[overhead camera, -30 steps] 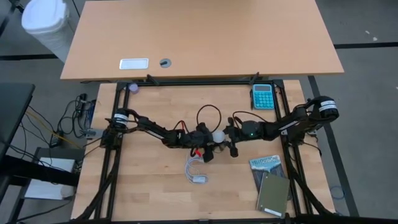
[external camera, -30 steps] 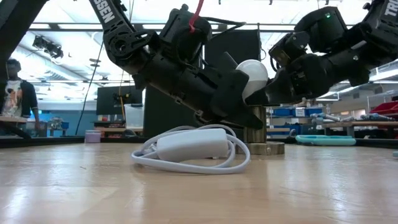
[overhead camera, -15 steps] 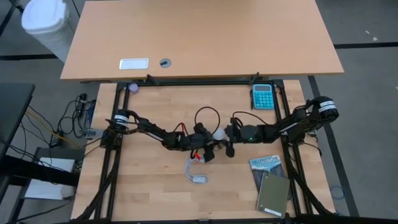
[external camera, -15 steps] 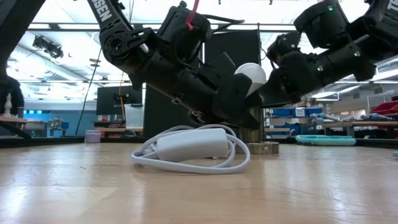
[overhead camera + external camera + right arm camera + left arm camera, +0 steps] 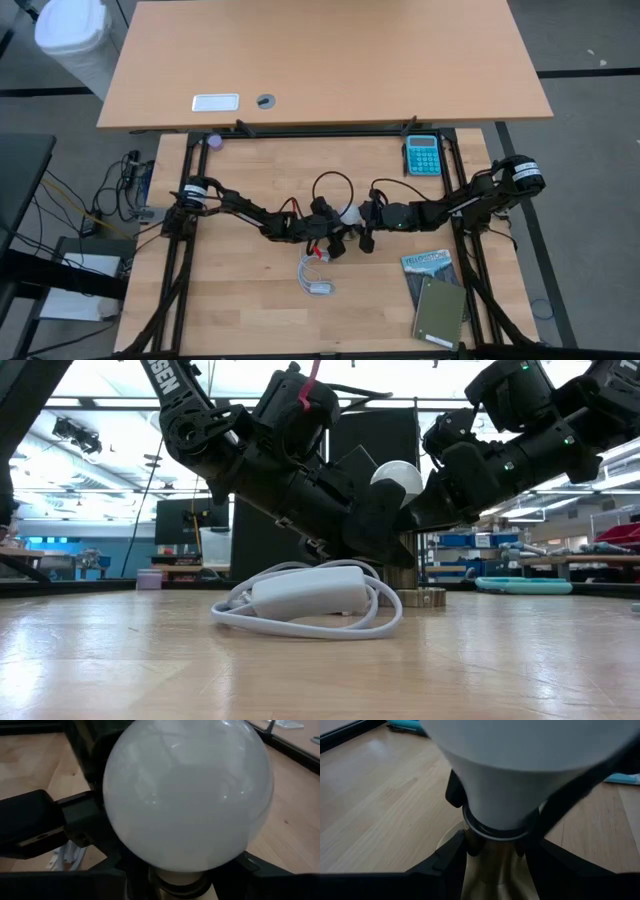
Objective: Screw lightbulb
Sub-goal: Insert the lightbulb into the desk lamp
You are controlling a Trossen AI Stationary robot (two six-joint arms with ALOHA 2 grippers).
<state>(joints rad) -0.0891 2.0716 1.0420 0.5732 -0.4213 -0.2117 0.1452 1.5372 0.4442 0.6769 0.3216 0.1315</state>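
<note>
The white lightbulb [image 5: 349, 214] stands upright at mid-table on a brass socket stem [image 5: 404, 568] with a round base [image 5: 421, 597]. It fills the right wrist view [image 5: 187, 795] and tops the left wrist view [image 5: 520, 765]. My left gripper [image 5: 336, 238] comes from the table's left and is shut on the socket stem below the bulb. My right gripper [image 5: 363, 228] comes from the table's right and is shut on the bulb's lower part. The socket's white cord with its switch [image 5: 305, 595] lies coiled in front. My left gripper pinches the brass socket stem [image 5: 495, 870] between its two fingers [image 5: 447, 865], just under the bulb's neck. It comes slanting down from the table's left. The socket stands upright with its base on the table. My right gripper holds the bulb's tapered lower part [image 5: 470, 800], just above the neck, between its two fingers [image 5: 570, 790]. It comes slanting down from the table's right. The bulb stands upright in the socket, its globe [image 5: 187, 795] free above the fingers.
A teal calculator [image 5: 421, 155] lies at the far right of the table. A book and a grey notebook [image 5: 436, 296] lie at the near right. The white cord and switch [image 5: 316, 278] lie just near of the grippers.
My right gripper has shifted a little toward the table's left and its wrist has tipped, still shut on the bulb. The bulb has moved slightly left with it. My left gripper has stayed on the socket.
</note>
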